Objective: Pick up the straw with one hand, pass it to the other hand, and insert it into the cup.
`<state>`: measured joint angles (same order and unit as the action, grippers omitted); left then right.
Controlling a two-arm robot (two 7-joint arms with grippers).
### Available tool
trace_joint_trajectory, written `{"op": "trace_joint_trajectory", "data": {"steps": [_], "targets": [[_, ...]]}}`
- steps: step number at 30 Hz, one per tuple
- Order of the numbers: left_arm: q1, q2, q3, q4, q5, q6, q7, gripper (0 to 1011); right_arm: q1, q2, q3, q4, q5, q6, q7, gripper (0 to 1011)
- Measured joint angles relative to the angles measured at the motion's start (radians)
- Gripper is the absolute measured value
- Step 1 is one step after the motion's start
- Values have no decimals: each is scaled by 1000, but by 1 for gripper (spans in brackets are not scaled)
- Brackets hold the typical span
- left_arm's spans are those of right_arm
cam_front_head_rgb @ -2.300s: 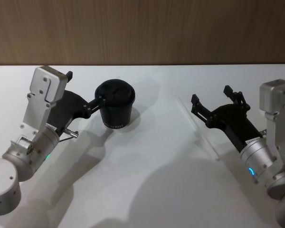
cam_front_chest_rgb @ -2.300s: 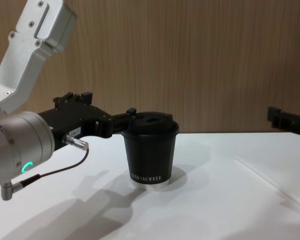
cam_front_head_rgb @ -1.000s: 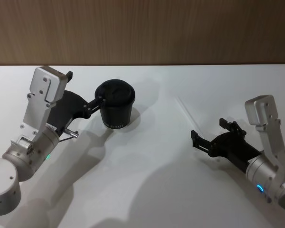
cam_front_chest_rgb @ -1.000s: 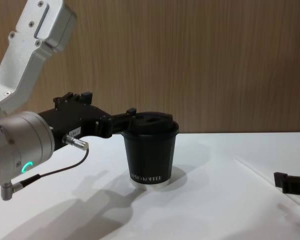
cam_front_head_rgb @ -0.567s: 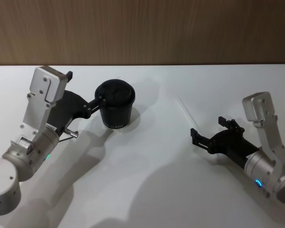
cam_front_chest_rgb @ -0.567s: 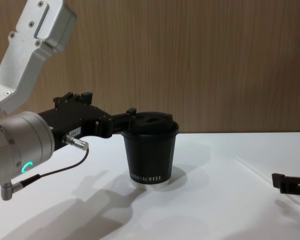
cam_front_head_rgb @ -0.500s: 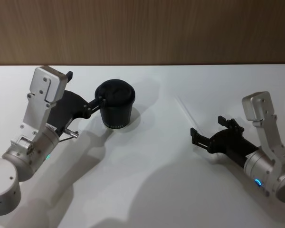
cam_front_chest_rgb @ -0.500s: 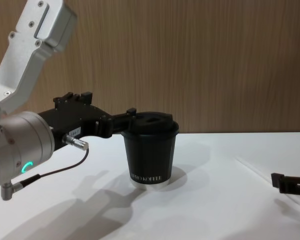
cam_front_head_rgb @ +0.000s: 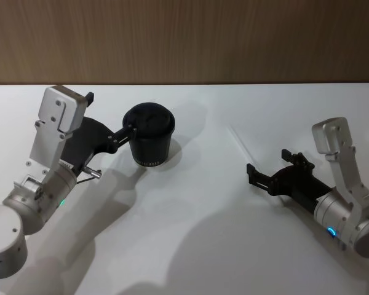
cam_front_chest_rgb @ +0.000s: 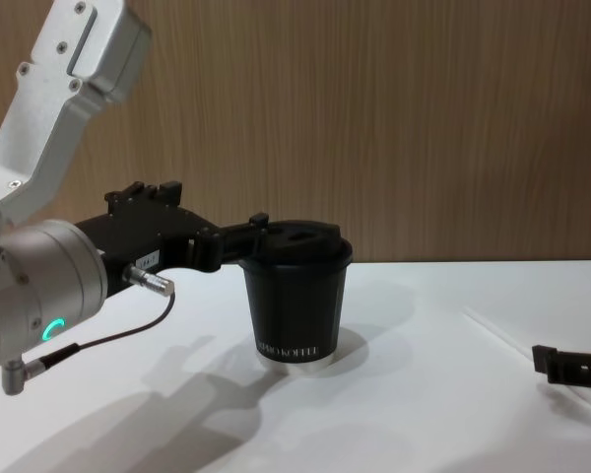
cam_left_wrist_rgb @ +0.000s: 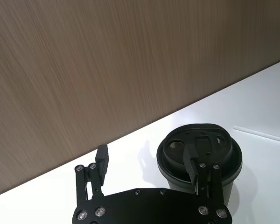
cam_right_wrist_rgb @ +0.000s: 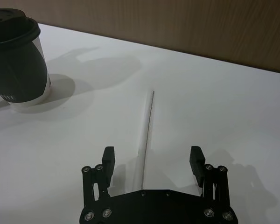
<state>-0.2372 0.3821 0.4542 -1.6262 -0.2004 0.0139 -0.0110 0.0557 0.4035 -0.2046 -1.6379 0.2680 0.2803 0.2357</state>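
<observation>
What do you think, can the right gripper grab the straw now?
Probably yes. The right gripper is open and low, and the straw lies flat on the table, running between its fingers. Nothing stands in the way. The left gripper sits by the cup.

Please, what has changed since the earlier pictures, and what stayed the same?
The right gripper, black with a silver wrist, came down from above the table and now sits low, open, with the thin translucent white plastic straw lying between its fingers, not gripped. The straw, the black paper cup with its lid, and the open left gripper beside that cup stayed put.
</observation>
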Motion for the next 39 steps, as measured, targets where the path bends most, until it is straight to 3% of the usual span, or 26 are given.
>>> {"op": "trace_joint_trajectory", "data": {"steps": [16,30,39], "targets": [[0,0,0,0,0,0,0,1003,6,-23,19,37,12,2,12,1001],[0,0,0,0,0,0,0,1003,3,-24,13,44,7,4,23,1000],[0,0,0,0,0,0,0,1003,2,-23,5,47,-6,4,26,799]]}}
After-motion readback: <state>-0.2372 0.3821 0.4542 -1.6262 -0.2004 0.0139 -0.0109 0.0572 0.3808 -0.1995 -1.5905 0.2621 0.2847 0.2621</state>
